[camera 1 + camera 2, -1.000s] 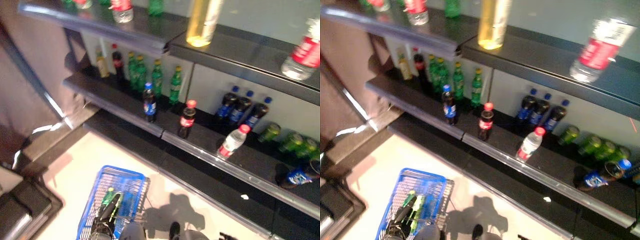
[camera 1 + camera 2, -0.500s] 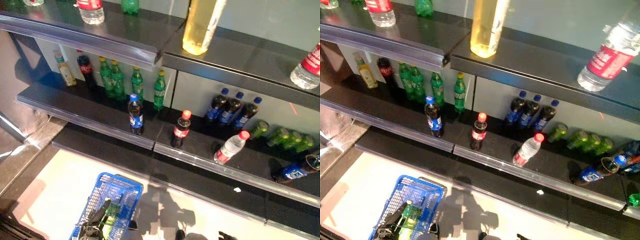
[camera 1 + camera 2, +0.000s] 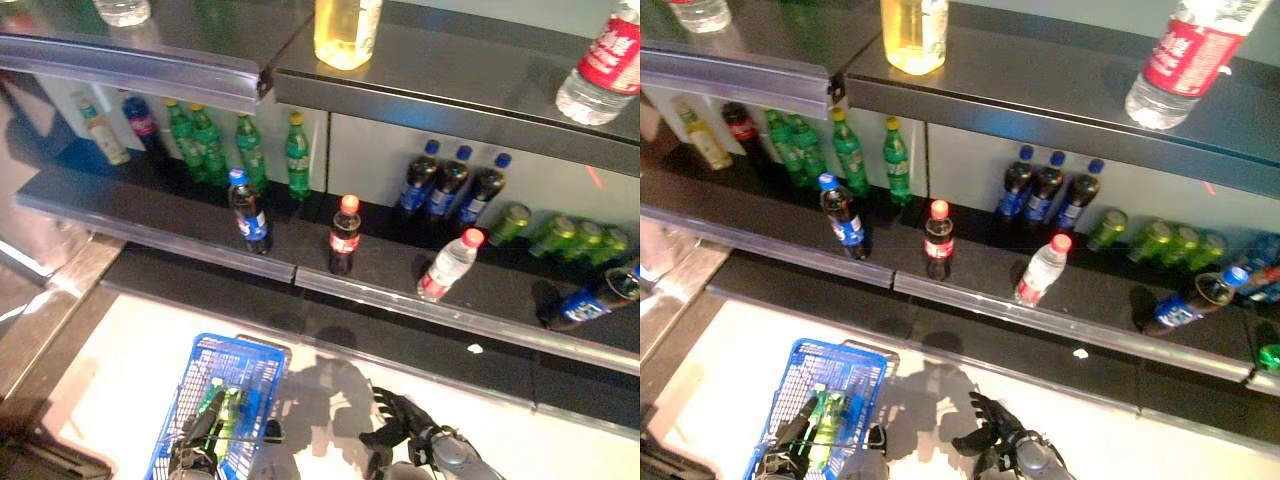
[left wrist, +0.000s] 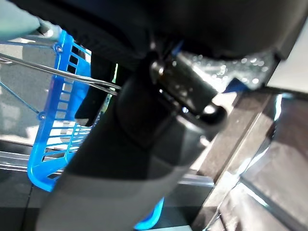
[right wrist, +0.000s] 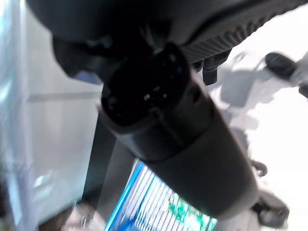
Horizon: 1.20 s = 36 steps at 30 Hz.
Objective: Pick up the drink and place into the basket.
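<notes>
two green bottles (image 3: 828,428) in basket (image 3: 800,375)

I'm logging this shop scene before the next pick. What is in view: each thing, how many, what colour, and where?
Basket: one, blue, on the pale floor, lower left.
Green bottles: two, lying in the basket.
Green bottles: four, yellow caps, back of the middle shelf.
Blue-capped cola: one, upright at the shelf's front.
Red-capped cola: one, upright beside it.
Water bottle: one, clear with a red cap, leaning.
Dark bottles: three, blue caps, in a row at the back.
Green cans: several, lying at the right.
Yellow drink: one, top shelf.
Left hand: dark, over the basket.
Right hand: dark, fingers spread, above the floor.
</notes>
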### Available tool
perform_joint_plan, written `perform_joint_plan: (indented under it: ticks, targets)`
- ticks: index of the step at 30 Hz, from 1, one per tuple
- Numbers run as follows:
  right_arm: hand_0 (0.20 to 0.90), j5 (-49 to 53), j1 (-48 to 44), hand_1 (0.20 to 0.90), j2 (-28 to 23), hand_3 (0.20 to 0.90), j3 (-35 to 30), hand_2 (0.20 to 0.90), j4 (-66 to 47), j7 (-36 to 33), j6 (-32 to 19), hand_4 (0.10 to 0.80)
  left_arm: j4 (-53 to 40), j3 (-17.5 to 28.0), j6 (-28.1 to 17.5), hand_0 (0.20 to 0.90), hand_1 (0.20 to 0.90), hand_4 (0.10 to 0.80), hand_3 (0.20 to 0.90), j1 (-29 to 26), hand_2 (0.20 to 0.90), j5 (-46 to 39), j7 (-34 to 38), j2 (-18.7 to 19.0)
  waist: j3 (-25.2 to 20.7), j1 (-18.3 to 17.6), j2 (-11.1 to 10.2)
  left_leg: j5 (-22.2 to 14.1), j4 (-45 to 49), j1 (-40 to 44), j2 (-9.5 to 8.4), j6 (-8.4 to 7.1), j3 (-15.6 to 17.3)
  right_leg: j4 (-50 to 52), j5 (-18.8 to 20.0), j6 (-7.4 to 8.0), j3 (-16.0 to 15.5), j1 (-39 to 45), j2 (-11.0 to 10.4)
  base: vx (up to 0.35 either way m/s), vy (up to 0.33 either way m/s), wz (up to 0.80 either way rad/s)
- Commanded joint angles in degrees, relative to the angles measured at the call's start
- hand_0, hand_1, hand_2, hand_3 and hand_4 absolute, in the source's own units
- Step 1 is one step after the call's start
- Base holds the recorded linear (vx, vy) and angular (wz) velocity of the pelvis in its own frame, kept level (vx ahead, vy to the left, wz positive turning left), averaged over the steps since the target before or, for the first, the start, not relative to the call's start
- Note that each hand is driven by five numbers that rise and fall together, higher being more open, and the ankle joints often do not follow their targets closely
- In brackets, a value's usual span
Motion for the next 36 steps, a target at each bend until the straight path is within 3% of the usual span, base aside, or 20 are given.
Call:
perform_joint_plan:
  ticks: [1, 5, 10, 14, 20, 29, 36]
  targets:
    - [0.9, 1.7, -3.6, 0.9, -3.9, 0.9, 1.8, 0.9, -13.5, 4.2, -2.2, 0.8, -1.1, -0.2, -0.4, 0.3, 0.3, 0.1, 0.2, 4.3, 0.3, 1.2, 0.4, 2.5, -1.2, -0.8, -4.9, -1.6, 5.2, -1.5, 0.76, -0.34, 0.8, -5.0, 4.0, 3.04, 2.7, 3.6, -3.9, 0.012, -0.012, -0.09]
    - [0.9, 6.0, -3.8, 0.9, -8.1, 0.9, 0.3, 0.9, -24.6, 7.6, -3.5, 0.8, 0.4, -0.5, -1.0, 0.3, 0.3, 0.1, 0.2, 5.0, 0.3, 0.6, -0.8, 2.0, -2.0, -1.9, -4.4, -0.5, 4.2, 0.1, 1.81, -0.8, 2.6, -5.2, 3.9, 2.78, 2.5, 3.9, -3.6, 0.018, 0.021, -0.17]
    - [0.9, 11.7, -5.4, 0.9, -10.1, 0.9, -5.3, 0.9, -36.3, 6.3, -7.7, 0.8, -2.5, -0.9, -1.4, 0.3, 0.3, 0.1, 0.2, 4.8, 0.3, -0.2, -0.8, 0.7, -2.4, -2.9, -3.6, 0.1, 4.6, 0.5, 2.61, -0.95, 3.2, -3.8, 2.8, 2.14, 2.7, 3.8, -3.2, -0.001, 0.019, -0.03]
    - [0.9, 13.1, -6.8, 0.9, -10.3, 0.9, -8.6, 0.9, -40.6, 1.6, -10.6, 0.8, -3.2, -1.3, -1.5, 0.3, 0.3, 0.1, 0.2, 4.9, 0.3, 0.3, -0.9, -0.5, -2.5, -3.3, -2.8, 0.1, 5.6, 0.1, 2.86, -0.83, 3.2, -2.5, 1.9, 1.59, 2.9, 3.6, -3.0, 0.003, 0.028, 0.05]
    - [0.9, 10.5, -12.4, 0.9, -7.1, 0.9, -10.2, 0.9, -43.9, -11.6, -15.9, 0.8, -2.8, -1.9, -0.5, 0.3, 0.3, 0.1, 0.2, 5.4, 0.3, 2.0, 1.4, -2.2, -2.1, -2.5, -1.0, 0.9, 7.8, -0.9, 3.0, -1.1, 1.8, -0.6, 0.6, 0.54, 2.5, 3.6, -2.8, 0.023, 0.029, 0.02]
    - [0.9, 4.2, -17.1, 0.9, -4.2, 0.9, -8.8, 0.9, -41.5, -29.7, -10.6, 0.8, -2.4, -2.7, -0.3, 0.3, 0.3, 0.1, 0.2, 6.7, 0.3, 3.4, 1.0, -3.8, -0.2, -0.8, 1.1, 1.4, 10.0, -2.5, 2.2, -1.44, 0.1, 2.1, -0.4, -0.2, 1.1, 3.0, -3.9, 0.027, 0.053, 0.12]
    - [0.9, 1.6, -22.9, 0.9, -2.3, 0.9, -7.1, 0.9, -37.2, -36.8, -8.8, 0.8, -4.4, -5.1, -0.3, 0.3, 0.3, 0.1, 0.2, 4.8, 0.3, 1.5, -0.4, -3.5, 4.6, 0.2, 2.6, 1.5, 13.1, -6.4, 1.21, -1.45, -1.5, 6.2, -1.3, -0.79, 0.5, -0.7, -5.3, -0.067, 0.047, 0.13]
